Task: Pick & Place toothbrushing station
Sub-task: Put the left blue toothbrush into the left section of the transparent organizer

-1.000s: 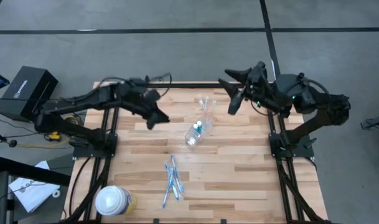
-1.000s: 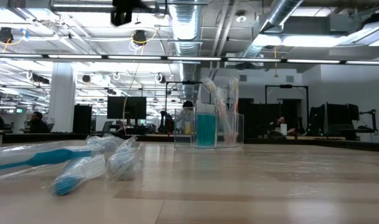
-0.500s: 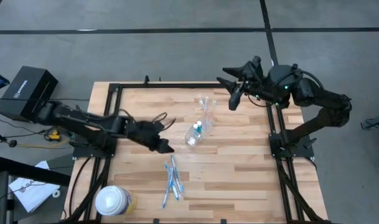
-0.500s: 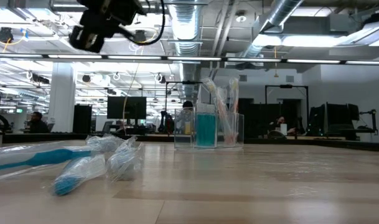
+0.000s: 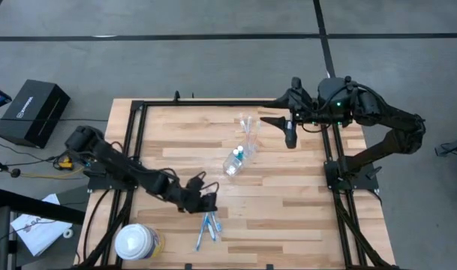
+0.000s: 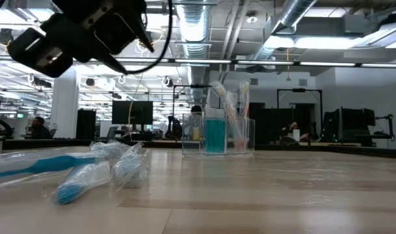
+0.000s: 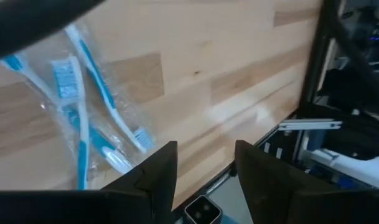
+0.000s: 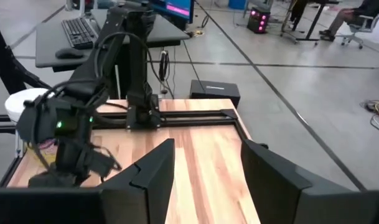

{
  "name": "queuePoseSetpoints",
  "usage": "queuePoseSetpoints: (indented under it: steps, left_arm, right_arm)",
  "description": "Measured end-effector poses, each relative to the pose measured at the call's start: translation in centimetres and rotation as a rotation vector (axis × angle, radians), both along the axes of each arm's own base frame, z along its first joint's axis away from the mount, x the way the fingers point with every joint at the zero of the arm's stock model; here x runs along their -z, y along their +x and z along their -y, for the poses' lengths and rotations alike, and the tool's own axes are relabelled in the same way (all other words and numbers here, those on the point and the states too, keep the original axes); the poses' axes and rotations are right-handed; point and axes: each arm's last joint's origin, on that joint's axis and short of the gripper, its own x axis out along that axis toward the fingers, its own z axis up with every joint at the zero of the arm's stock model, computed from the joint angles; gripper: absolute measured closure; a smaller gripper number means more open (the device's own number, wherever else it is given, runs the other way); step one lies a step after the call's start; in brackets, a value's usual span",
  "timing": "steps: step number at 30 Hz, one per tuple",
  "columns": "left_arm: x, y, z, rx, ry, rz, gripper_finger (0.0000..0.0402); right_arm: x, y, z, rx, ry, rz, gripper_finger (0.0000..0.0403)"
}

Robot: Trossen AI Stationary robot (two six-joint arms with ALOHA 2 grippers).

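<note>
On the near left corner of the wooden surface (image 5: pixel 288 210) stands a round white-topped container (image 5: pixel 134 242), inside the black frame rail. The left arm reaches low across the surface, and its end effector (image 5: pixel 205 204) hovers just above the far end of the toothbrushes (image 5: pixel 207 225), fingers (image 7: pixel 155 171) apart with nothing between them. The toothbrushes, blue and white in clear wrappers, lie in a loose bundle near the front edge. Farther back, near the middle, a clear plastic holder stands upright with bottles of blue-green liquid in it. Just beyond it stands a clear holder (image 5: pixel 248 126) with a few wrapped toothbrushes upright in it. At the far right, the right end effector (image 5: pixel 289 132) hangs above the surface beside the holder, its fingers (image 8: pixel 153 171) apart and empty.
</note>
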Motion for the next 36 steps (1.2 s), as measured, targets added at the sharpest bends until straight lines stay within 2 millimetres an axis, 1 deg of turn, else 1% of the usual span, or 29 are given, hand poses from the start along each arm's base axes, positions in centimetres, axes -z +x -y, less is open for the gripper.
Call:
queuePoseSetpoints:
  steps: [4, 9, 13, 16, 20, 25, 31, 36]
  left_arm:
    - [1.1, 0.9, 0.1, 0.005, -0.001, -0.038, 0.0246]
    - [2.2, 1.3, -0.2, -0.002, 0.010, -0.083, 0.0247]
    - [3.4, 1.6, 0.2, 0.015, 0.008, -0.118, 0.0256]
    - [3.2, 2.2, 0.5, 0.051, -0.008, -0.048, 0.0265]
    - [2.6, 2.8, 0.4, 0.090, 0.023, 0.043, 0.0276]
    - [2.5, 3.1, -0.2, 0.087, 0.011, 0.043, 0.0282]
    - [2.7, 3.4, -1.0, 0.125, -0.049, 0.018, 0.0282]
    - [2.9, 3.4, -1.3, 0.139, -0.071, 0.002, 0.0286]
  right_arm:
    - [0.0, 0.0, 0.0, 0.002, -0.001, 0.003, 0.0227]
    - [-0.1, 0.0, 0.7, 0.027, -0.002, 0.014, 0.0226]
    - [-0.1, 0.0, 1.2, 0.041, 0.009, 0.017, 0.0226]
    - [-0.1, 0.0, 1.4, 0.019, 0.022, 0.017, 0.0228]
    - [-0.1, 0.0, 1.6, 0.000, 0.023, 0.017, 0.0231]
    - [-0.2, 0.0, 2.0, 0.002, 0.028, 0.025, 0.0231]
    - [-1.2, -0.3, 2.3, -0.010, 0.022, 0.122, 0.0230]
    - [-1.6, -0.5, 2.8, -0.016, 0.019, 0.155, 0.0234]
